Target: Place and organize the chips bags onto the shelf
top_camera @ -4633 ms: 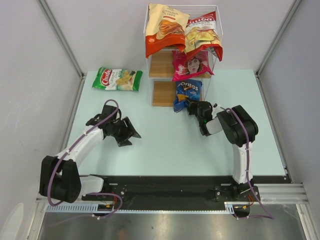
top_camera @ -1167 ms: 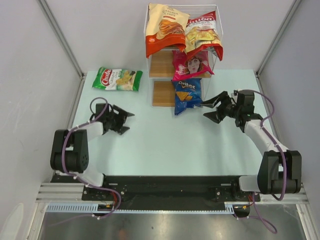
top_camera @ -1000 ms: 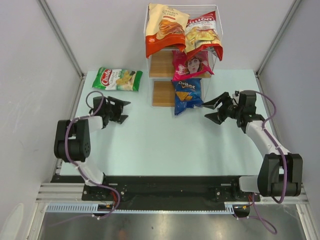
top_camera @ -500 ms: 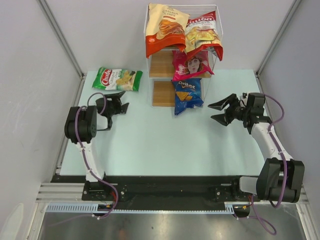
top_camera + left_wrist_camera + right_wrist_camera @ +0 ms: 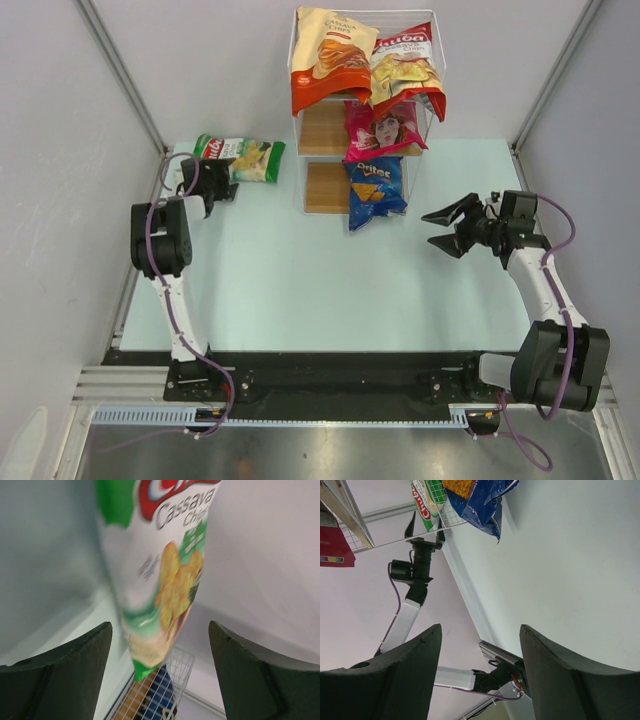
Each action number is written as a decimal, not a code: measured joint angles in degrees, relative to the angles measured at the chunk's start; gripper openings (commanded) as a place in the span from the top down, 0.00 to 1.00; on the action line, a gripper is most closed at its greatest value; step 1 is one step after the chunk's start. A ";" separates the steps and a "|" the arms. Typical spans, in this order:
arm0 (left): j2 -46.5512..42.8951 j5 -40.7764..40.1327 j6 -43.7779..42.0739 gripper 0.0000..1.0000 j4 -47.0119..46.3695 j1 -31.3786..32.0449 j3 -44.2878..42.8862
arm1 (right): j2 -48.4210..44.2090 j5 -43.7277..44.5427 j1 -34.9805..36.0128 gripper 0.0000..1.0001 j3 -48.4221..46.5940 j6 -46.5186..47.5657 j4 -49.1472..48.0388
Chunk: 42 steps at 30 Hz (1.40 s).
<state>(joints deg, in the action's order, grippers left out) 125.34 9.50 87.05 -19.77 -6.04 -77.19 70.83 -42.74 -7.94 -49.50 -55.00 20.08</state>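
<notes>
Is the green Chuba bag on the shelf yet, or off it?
Off it: the green bag lies flat on the table, left of the shelf.

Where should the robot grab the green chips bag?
Probably the logo end of the green bag, its short left edge, coming from the near left with the left gripper. The bag lies flat on the table, puffy in the middle, so the thin end fits the open fingers better.
</notes>
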 measured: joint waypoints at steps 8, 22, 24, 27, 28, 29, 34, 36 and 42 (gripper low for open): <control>6.38 -0.79 -1.36 0.18 4.44 -0.20 -8.35 | 2.69 0.00 -0.02 0.32 0.00 0.92 1.84; 11.76 -1.90 -2.08 0.63 9.64 0.42 -17.70 | 3.54 0.07 -1.09 0.32 0.00 1.70 3.13; 12.13 -2.05 -2.60 0.87 10.80 0.57 -17.77 | 3.54 0.04 -1.14 0.32 0.00 1.92 3.39; 12.24 -1.46 -2.54 1.00 10.34 0.81 -17.16 | 3.54 0.04 -1.14 0.32 0.00 2.19 3.76; 12.24 -1.33 -2.40 1.00 9.70 0.90 -16.76 | 3.54 0.07 -1.14 0.32 0.00 2.19 3.80; 12.04 -1.01 -2.47 1.00 8.17 0.90 -15.58 | 3.54 0.09 -1.14 0.32 0.00 2.21 3.85; 4.35 0.85 -4.50 1.00 5.90 0.90 -2.86 | 3.54 0.26 -1.11 0.47 0.00 2.21 3.67; -0.68 2.47 -7.74 1.00 8.46 0.92 1.88 | 3.54 0.68 -0.66 0.57 0.00 2.29 3.58; -16.04 7.82 -18.73 1.00 16.13 1.40 15.54 | 4.09 2.64 2.36 0.53 0.00 4.11 4.15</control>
<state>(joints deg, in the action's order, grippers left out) 109.30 17.32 68.31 -3.64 -4.64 -61.65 74.91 -40.10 -5.58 -49.50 -50.89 24.23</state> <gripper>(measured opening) 0.006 0.439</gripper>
